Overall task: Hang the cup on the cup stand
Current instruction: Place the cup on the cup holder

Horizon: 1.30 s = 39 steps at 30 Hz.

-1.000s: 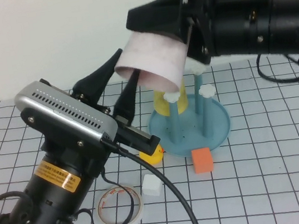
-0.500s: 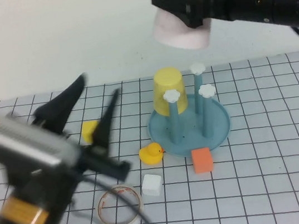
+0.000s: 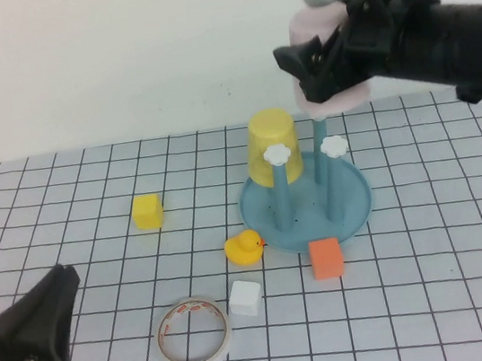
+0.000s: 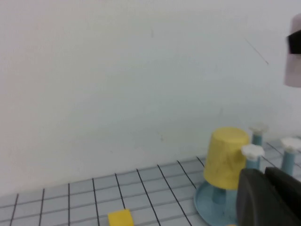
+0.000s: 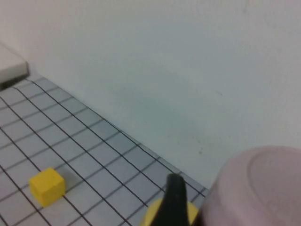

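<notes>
The pale pink cup (image 3: pixel 334 101) is mouth-down in my right gripper (image 3: pixel 322 67), which is shut on it. Its rim is still well above the back peg (image 3: pixel 320 135) of the cup stand (image 3: pixel 354 204), and that peg's cap is hidden. The cup fills the near corner of the right wrist view (image 5: pixel 263 188). Two front pegs show white cloud caps (image 3: pixel 334 145). A yellow cup (image 3: pixel 270 144) hangs upside down on another peg. My left gripper (image 3: pixel 58 294) is shut and empty at the near left corner, far from the stand.
A yellow cube (image 3: pixel 147 211), a yellow duck (image 3: pixel 244 247), an orange cube (image 3: pixel 325 259), a white cube (image 3: pixel 244 299) and a tape roll (image 3: pixel 194 334) lie on the gridded mat left of and in front of the stand. A wall stands behind.
My left arm has pulled back from the middle to the near left corner. My right gripper has carried the pink cup right and down toward the stand's back peg.
</notes>
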Available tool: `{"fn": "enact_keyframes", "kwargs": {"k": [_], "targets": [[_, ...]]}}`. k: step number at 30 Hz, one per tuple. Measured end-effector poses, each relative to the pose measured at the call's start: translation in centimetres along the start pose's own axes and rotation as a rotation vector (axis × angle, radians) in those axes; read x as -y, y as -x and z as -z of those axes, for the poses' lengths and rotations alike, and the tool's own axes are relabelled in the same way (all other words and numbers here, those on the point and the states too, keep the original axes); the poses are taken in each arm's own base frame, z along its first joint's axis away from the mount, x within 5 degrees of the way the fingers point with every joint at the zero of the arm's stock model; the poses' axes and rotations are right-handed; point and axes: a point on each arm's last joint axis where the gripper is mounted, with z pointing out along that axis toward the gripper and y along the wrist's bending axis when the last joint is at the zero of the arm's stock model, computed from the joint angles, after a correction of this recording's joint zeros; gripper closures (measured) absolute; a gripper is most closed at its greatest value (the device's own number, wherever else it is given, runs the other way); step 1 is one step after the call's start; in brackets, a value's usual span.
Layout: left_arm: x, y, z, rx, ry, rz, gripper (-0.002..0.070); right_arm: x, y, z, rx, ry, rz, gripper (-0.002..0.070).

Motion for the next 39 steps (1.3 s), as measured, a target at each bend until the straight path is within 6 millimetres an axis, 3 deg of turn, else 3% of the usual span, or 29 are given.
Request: {"fn": "enact_keyframes", "kwargs": {"k": [6, 18, 39], "targets": [[0.2, 0.0, 0.6, -0.020, -0.044, -0.027, 0.0675, 0.7, -1.9, -3.0, -0.069, -0.055, -0.003, 0.0086], [0.3, -0.2, 0.6, -0.037, -0.057, -0.072, 0.0675, 1.6, -3.0, -7.5, -0.096, -0.115, -0.006, 0.0086], [0.4, -0.3, 0.7, -0.049, -0.064, -0.120, 0.0675, 1.7, -6.8, -10.5, -0.184, -0.144, -0.028, 0.0086]]}}
